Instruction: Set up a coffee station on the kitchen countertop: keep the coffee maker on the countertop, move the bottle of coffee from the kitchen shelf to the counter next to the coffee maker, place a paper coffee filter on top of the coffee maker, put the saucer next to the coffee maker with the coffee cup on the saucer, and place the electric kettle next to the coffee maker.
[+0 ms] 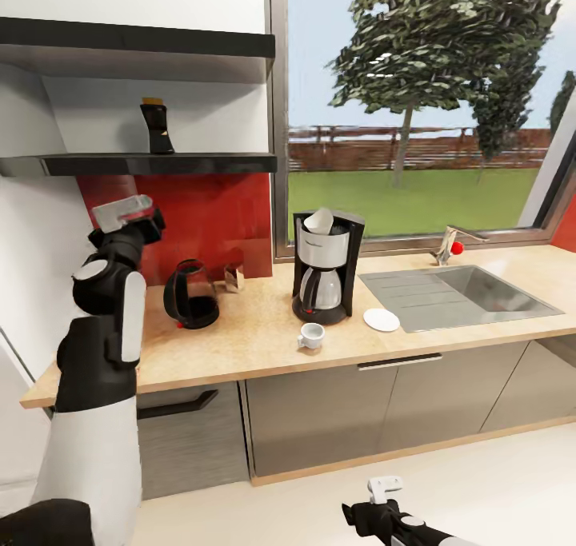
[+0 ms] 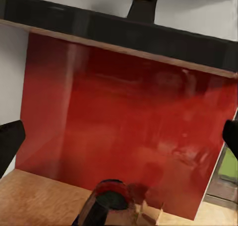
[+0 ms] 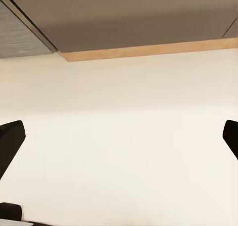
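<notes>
The bottle of coffee (image 1: 157, 127) (image 2: 144, 3) stands on the kitchen shelf (image 1: 144, 164) (image 2: 124, 30). My left gripper (image 1: 124, 213) (image 2: 119, 141) is raised below that shelf, open and empty, facing the red backsplash. On the kitchen countertop (image 1: 240, 342) the coffee maker (image 1: 324, 270) carries the paper coffee filter (image 1: 319, 221) on top. The coffee cup (image 1: 311, 336) sits on the bare wood in front of it, apart from the saucer (image 1: 382, 320) to its right. The electric kettle (image 1: 190, 294) (image 2: 106, 201) stands to the left. My right gripper (image 1: 384, 488) (image 3: 119, 141) hangs low over the floor, open.
A small tan container (image 1: 234, 277) stands between kettle and coffee maker. The steel sink (image 1: 456, 294) with its faucet (image 1: 448, 246) lies at the right under the window. An upper black shelf (image 1: 136, 38) hangs above the lower one. Dark cabinets (image 1: 320, 414) run below.
</notes>
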Controlling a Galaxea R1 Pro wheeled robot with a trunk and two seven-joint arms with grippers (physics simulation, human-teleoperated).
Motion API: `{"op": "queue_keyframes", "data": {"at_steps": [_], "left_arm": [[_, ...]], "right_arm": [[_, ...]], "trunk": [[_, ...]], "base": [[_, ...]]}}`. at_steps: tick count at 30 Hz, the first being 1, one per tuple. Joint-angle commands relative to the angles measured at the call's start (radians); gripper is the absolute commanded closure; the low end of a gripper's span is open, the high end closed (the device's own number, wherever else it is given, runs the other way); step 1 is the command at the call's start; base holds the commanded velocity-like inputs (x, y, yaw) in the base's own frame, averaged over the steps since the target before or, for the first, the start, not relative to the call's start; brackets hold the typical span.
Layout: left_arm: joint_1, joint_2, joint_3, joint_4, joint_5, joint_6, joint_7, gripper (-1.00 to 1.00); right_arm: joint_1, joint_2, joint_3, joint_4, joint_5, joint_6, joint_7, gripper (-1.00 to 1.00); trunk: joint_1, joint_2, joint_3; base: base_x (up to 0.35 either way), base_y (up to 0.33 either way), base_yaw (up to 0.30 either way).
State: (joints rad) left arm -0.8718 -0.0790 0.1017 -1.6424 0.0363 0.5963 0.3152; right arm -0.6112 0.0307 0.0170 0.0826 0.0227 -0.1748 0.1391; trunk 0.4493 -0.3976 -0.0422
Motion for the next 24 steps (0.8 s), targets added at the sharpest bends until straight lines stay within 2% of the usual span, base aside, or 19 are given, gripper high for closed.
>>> {"op": "queue_keyframes", "data": {"at_steps": [1,2,4,5,8,10,12,14,16,21,24], "left_arm": [[-0.043,-0.002,0.0,0.008,0.006,0.028,0.003,-1.0],[-0.105,-0.005,0.0,0.031,0.009,0.057,0.003,-1.0],[-0.189,-0.013,0.0,0.083,0.011,0.101,0.002,-1.0],[-0.298,-0.017,0.0,0.18,0.011,0.152,0.0,-1.0],[-0.411,-0.019,0.0,0.3,0.011,0.177,0.0,-1.0],[-0.512,-0.019,0.0,0.403,0.011,0.186,0.002,-1.0],[-0.577,-0.018,0.0,0.466,0.011,0.191,0.002,-1.0],[-0.692,-0.018,0.0,0.643,0.006,0.222,0.002,-1.0],[-0.726,-0.017,0.0,0.742,0.001,0.229,0.003,-1.0],[-0.782,-0.015,0.0,0.84,-0.003,0.229,0.004,-1.0],[-0.798,-0.015,-0.001,0.863,-0.004,0.229,0.004,-1.0]], "right_arm": [[-0.002,0.001,0.001,0.005,0.002,-0.008,0.001,-1.0],[-0.002,0.001,0.001,0.005,0.002,-0.008,0.001,-1.0],[-0.002,0.001,0.001,0.005,0.002,-0.008,0.001,-1.0],[-0.002,0.001,0.001,0.005,0.002,-0.008,0.001,-1.0],[-0.002,0.001,0.001,0.005,0.002,-0.008,0.001,-1.0],[-0.002,0.001,0.001,0.005,0.002,-0.008,0.0,-1.0],[-0.002,0.002,0.001,0.005,0.002,-0.008,0.0,-1.0],[-0.002,0.002,0.001,0.005,0.002,-0.008,0.0,-1.0],[-0.002,0.002,0.001,0.005,0.002,-0.008,0.0,-1.0],[-0.002,0.002,0.001,0.005,0.002,-0.008,0.0,-1.0],[-0.002,0.001,0.001,0.005,0.002,-0.008,-0.001,-1.0]], "trunk": [[0.001,-0.002,-0.003],[0.001,-0.002,-0.003],[0.001,-0.002,-0.003],[0.001,-0.002,-0.003],[0.001,-0.002,-0.003],[0.001,-0.002,-0.003],[0.001,-0.002,-0.003],[0.001,-0.002,-0.003],[0.001,-0.002,-0.003],[0.001,-0.002,-0.003],[0.001,-0.002,-0.003]], "base": [[0.0,0.0,0.0],[0.0,0.0,0.0],[0.0,0.0,0.0],[0.0,0.0,0.0],[0.0,0.0,0.0],[0.0,0.0,0.0],[0.0,0.0,0.0],[0.0,0.0,0.0],[0.0,0.0,0.0],[0.0,0.0,0.0],[0.0,0.0,0.0]]}}
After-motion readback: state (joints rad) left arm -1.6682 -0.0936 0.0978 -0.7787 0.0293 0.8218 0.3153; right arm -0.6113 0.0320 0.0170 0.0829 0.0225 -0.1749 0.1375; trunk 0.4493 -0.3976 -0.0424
